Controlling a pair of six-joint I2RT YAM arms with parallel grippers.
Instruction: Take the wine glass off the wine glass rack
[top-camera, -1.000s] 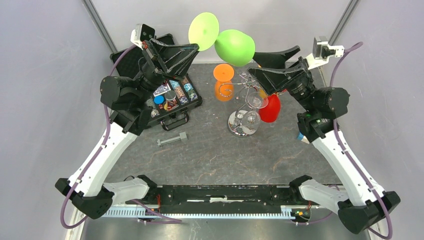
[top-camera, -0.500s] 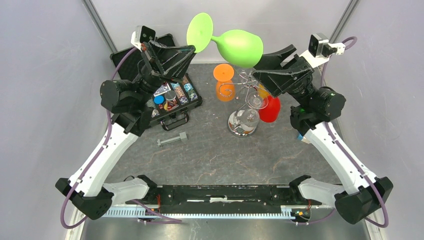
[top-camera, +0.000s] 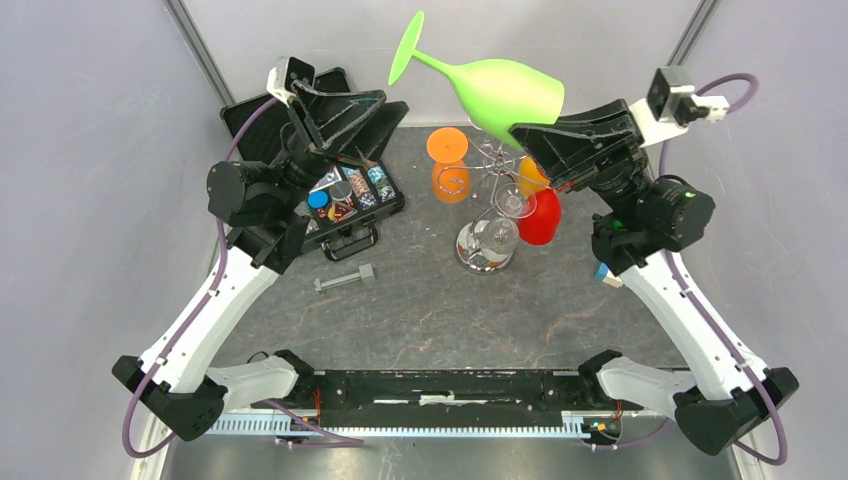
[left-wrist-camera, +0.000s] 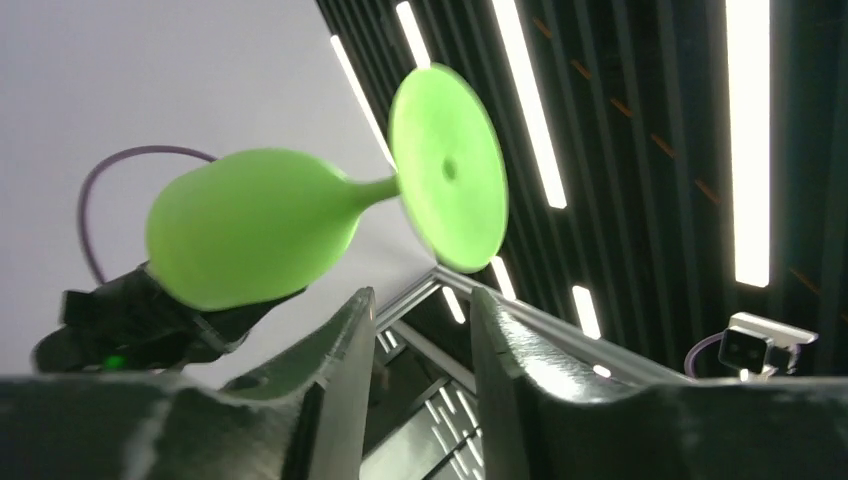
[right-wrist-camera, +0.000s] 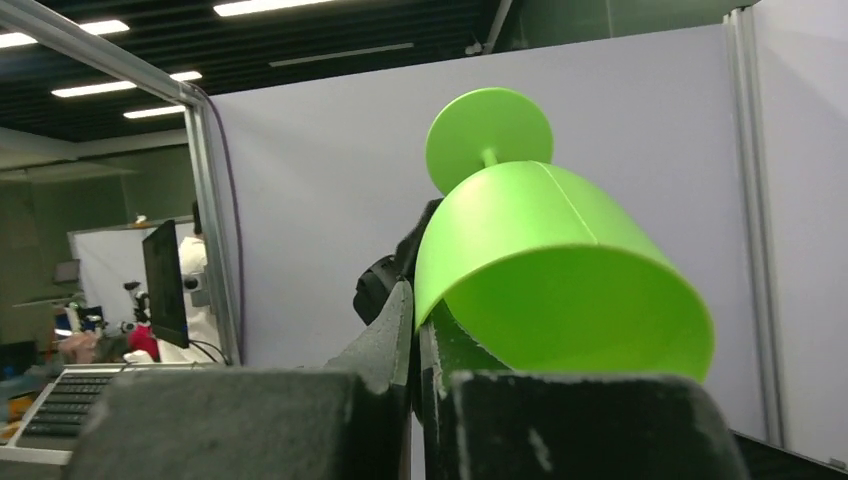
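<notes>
Green plastic fills the top centre of the overhead view: the wine glass (top-camera: 500, 90) is up in the air, clear of the wine glass rack (top-camera: 486, 250), which stands on the grey table (top-camera: 450, 320) lower in the frame. The glass lies tilted, its round foot toward the upper left and the mouth of its bowl toward the lower right. The right gripper (top-camera: 518, 133) has it by the rim. In the right wrist view the two black fingers (right-wrist-camera: 385, 340) sit closed together with the thin wall of the bowl (right-wrist-camera: 560, 290) pinched between them, one inside and one outside.

The left gripper (top-camera: 392, 103) holds nothing; it points upward at the upper left of the overhead frame, near the glass's foot. Its own camera shows the fingers (left-wrist-camera: 345, 360) parted with a bare gap between them, and the glass (left-wrist-camera: 250, 240) beyond them, apart from both.

On the chrome rack, an orange glass (top-camera: 450, 168) hangs on the left side and a red one (top-camera: 541, 217) on the right. A black case (top-camera: 352, 205) of small parts lies open at the left, with a grey bolt-like piece (top-camera: 343, 279) just below it — what exactly it is cannot be told.
</notes>
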